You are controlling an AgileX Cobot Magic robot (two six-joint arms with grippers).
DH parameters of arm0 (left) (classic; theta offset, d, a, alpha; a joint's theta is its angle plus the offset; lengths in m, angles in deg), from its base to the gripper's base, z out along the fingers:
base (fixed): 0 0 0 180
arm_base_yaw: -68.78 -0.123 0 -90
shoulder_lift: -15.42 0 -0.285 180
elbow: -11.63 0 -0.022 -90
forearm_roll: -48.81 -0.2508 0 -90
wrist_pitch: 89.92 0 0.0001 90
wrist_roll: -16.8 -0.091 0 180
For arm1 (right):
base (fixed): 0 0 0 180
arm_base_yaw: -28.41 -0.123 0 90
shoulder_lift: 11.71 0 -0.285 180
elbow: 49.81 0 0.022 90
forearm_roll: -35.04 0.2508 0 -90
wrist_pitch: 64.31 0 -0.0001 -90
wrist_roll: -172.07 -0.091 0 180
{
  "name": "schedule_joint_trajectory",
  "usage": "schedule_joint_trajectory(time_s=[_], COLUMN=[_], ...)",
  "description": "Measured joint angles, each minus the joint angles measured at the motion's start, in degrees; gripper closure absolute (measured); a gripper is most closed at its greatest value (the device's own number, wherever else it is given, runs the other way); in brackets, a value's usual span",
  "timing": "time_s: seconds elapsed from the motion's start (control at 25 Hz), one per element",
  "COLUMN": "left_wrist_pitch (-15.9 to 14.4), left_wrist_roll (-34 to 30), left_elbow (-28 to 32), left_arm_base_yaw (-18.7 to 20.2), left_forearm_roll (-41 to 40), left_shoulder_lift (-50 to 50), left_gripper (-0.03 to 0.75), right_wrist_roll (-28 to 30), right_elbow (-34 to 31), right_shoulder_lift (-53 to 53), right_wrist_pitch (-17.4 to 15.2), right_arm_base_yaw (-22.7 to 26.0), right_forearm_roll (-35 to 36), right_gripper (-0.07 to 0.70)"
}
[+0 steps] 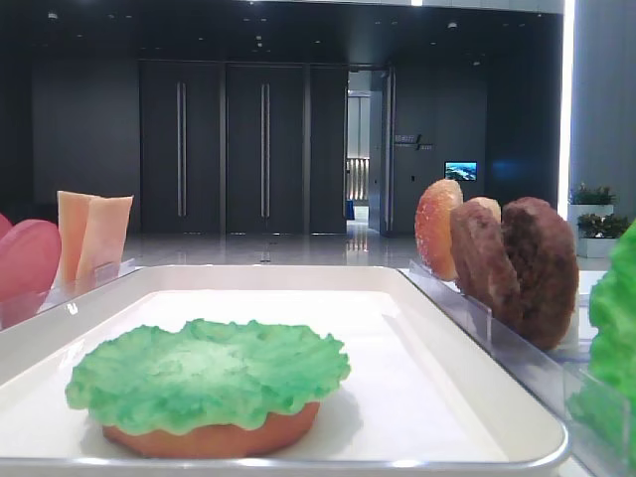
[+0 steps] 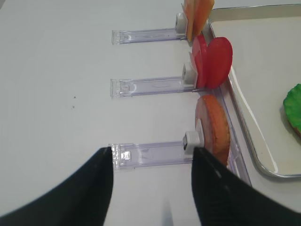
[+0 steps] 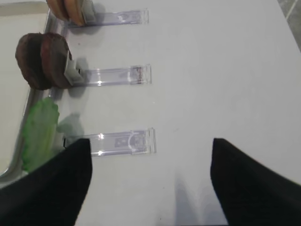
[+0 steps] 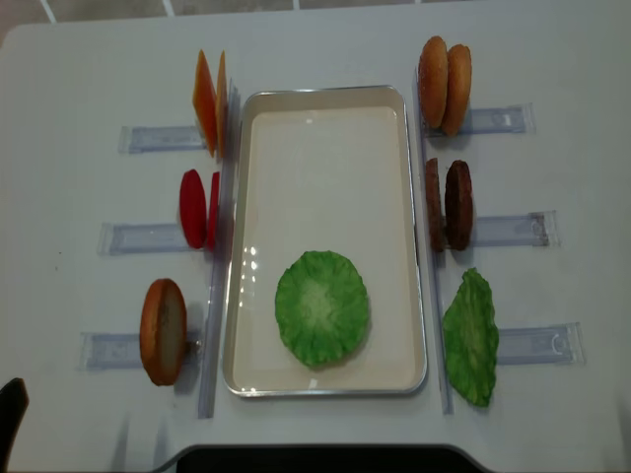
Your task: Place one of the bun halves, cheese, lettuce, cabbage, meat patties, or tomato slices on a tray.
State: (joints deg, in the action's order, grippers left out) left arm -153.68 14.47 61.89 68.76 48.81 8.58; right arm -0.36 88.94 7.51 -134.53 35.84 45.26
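Observation:
A ruffled green lettuce [image 4: 322, 307] leaf lies on a bun half [image 1: 214, 437] in the near part of the white tray [image 4: 325, 118]. Upright in clear racks to the tray's left are cheese [image 4: 210, 103], tomato slices [image 4: 197, 209] and a bun half [image 4: 163, 331]. To its right stand two bun halves [image 4: 444, 71], meat patties [image 4: 447, 204] and a green cabbage leaf [image 4: 471, 337]. My left gripper [image 2: 151, 150] hangs open over the rack beside the left bun half [image 2: 214, 127]. My right gripper [image 3: 150, 141] is open over the table by the cabbage [image 3: 40, 132] rack. Neither holds anything.
Clear plastic racks [image 4: 513, 229] stick out sideways from both long edges of the tray across the white table. The tray's raised metal rim [image 2: 244, 127] runs just beyond the left bun half. A dark object [image 4: 10, 419] shows at the table's near left corner.

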Motion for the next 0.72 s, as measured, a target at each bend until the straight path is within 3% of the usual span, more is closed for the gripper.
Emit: schedule_joint_trajectory(time_s=[0.24,0.72], left_wrist_pitch=[0.0,0.0], left_wrist_roll=[0.0,0.0], left_elbow=[0.0,0.0], left_arm_base_yaw=[0.0,0.0], left_forearm_roll=[0.0,0.0], left_shoulder_lift=[0.0,0.0], left_gripper=[0.307,0.307], right_wrist_roll=[0.5,0.8], right_elbow=[-3.5,-3.8], right_shoulder_lift=[-5.7,-9.7], right_wrist_pitch=[0.2,2.8], right_arm_base_yaw=[0.0,-2.3], right_forearm_roll=[0.0,-2.5], right_gripper=[0.128,0.128])
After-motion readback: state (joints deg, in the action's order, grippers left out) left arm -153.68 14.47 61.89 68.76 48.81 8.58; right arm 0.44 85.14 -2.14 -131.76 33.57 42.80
